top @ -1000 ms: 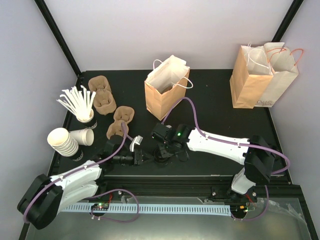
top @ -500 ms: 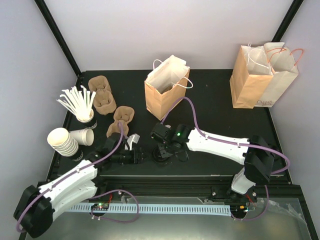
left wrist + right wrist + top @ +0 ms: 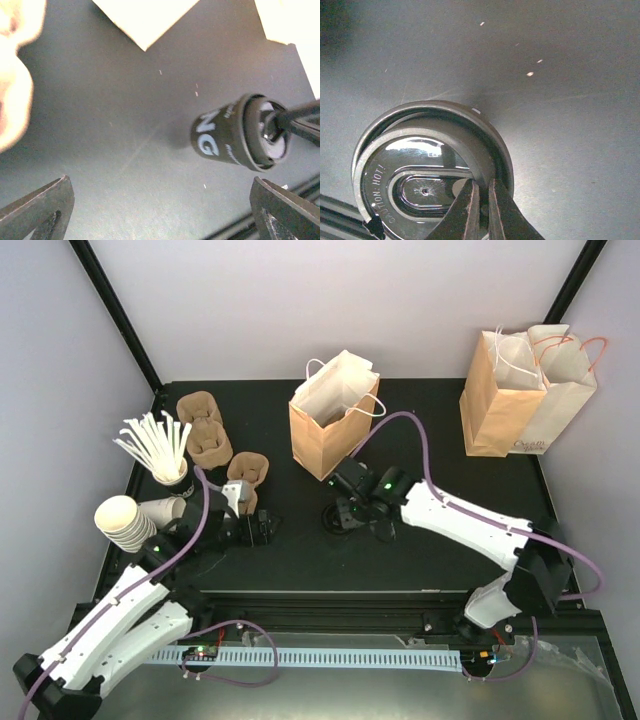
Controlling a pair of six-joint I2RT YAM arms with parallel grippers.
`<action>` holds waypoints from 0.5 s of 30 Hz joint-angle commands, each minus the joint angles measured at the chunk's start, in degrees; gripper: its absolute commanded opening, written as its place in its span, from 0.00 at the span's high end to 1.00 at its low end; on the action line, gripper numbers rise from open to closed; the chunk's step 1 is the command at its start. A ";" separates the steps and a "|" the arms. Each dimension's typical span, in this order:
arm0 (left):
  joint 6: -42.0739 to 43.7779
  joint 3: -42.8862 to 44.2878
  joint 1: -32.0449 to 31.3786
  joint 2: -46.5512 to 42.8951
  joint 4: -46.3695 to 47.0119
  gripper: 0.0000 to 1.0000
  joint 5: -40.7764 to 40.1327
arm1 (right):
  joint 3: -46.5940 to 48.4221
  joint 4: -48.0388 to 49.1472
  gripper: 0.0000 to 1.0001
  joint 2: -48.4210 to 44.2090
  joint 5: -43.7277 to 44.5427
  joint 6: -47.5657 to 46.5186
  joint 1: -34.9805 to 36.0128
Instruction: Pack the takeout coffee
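**Pinching only the lid: a thin hold on the coffee**

Just in front of the open paper bag (image 3: 335,425) is the takeout coffee (image 3: 333,521), a black disc from above. The right gripper (image 3: 481,192) has its fingers drawn together on the rim of the lid (image 3: 427,165) and grips nothing lower. The left gripper (image 3: 262,530), in front and to the left of the bag, has its jaws wide apart and holds nothing.

The likely failure is the lid popping off under the cup's weight, dropping the cup and spilling it. A hold this far off-centre may also let the cup swing and tilt. The bag's handles or its light walls could catch the cup and tip the bag.

Counted:
- one lidded coffee
- three paper bags: the open one and two others (image 3: 500,400) well to its right
- far to its left:
  - one stack of lidless cups (image 3: 125,522)
  - one loose cup (image 3: 168,510) on its side
  - one cup of white sticks (image 3: 155,445)
  - pulp carriers (image 3: 210,445), four lobes showing; I cannot tell whether they make two pieces or four
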 commanded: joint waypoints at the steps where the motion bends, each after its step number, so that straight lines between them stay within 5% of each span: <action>1: 5.43 7.56 1.91 1.04 -4.16 0.01 -10.93 | 0.61 -1.71 0.99 -4.65 3.80 -2.77 -3.66; 15: 25.73 38.26 10.53 30.82 1.74 0.01 -3.46 | -2.24 -1.16 0.98 -15.31 5.19 -6.79 -13.15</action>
